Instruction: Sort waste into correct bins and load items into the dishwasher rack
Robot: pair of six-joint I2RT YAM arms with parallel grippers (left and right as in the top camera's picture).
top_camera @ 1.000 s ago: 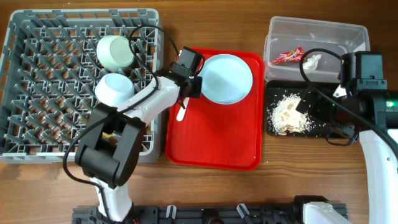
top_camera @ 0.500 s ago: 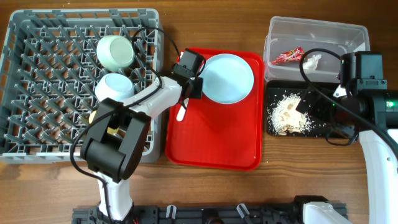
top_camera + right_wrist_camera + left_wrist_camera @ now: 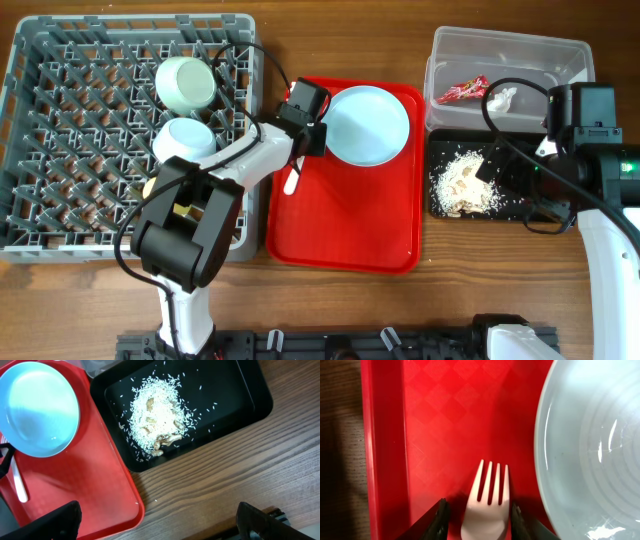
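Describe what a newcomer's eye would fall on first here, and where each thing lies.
The bright red tray at the table's middle draws the eye first, with a round white plate at its far end and a white fork beside the plate, between the left gripper's open jaws. To its left stands the big grey rack holding two mint bowls; to its right, rice scraps heap in a black tray.

A robotics lab bench: wooden table (image 3: 330,300), black mounting rail (image 3: 340,345), dishwasher rack (image 3: 80,170)
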